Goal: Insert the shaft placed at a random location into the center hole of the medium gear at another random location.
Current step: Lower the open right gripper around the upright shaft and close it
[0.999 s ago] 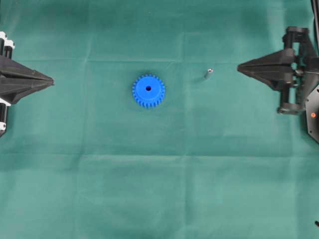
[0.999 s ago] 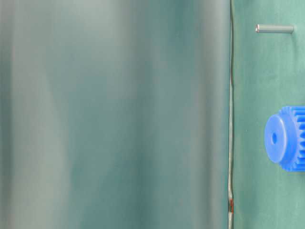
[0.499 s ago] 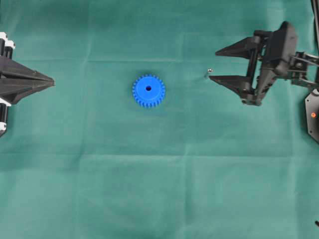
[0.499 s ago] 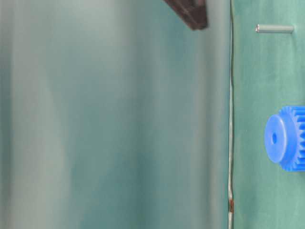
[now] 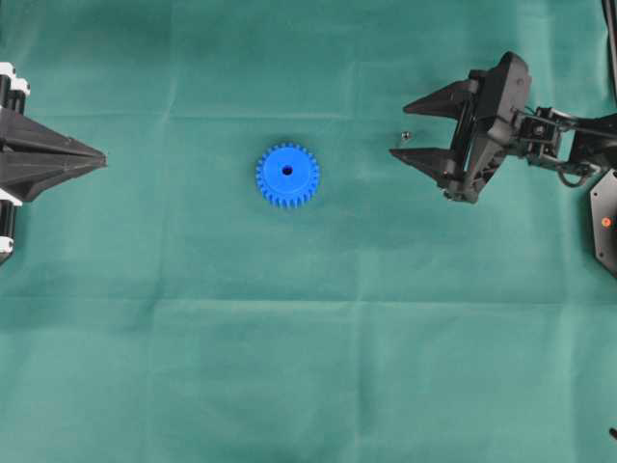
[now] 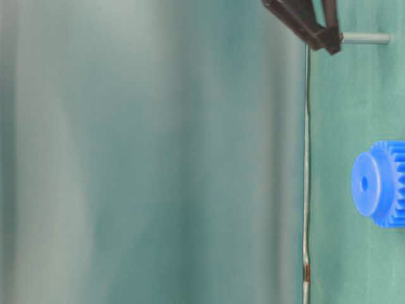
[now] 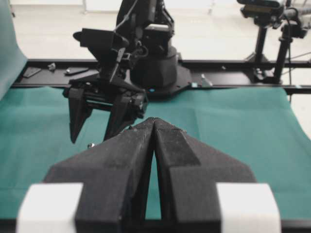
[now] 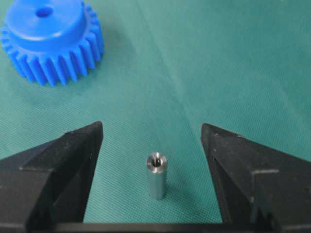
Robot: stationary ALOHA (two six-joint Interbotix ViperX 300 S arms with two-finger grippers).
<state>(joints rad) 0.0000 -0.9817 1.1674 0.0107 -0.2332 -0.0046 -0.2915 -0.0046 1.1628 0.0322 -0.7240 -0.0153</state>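
Far left over the green-covered table (image 5: pixel 193 367): left gripper (image 5: pixel 96 157) with jaws clenched tip to tip, grasping nothing, well apart from everything else. Toward the middle: medium gear (image 5: pixel 287 176) lying flat, teeth all round the rim, center hole (image 5: pixel 287 171) facing up and unfilled. Right of the gear, clearly apart from it: shaft (image 5: pixel 406 136), standing upright on the cloth, shiny round end up. Further right: right gripper (image 5: pixel 410 128), jaws released and spread wide, one tip on either side of the shaft. From the right wrist camera: shaft (image 8: pixel 156 175) midway between the two black tips, touching neither, a clear gap of cloth on both sides, gear (image 8: pixel 52 39) beyond at upper left.
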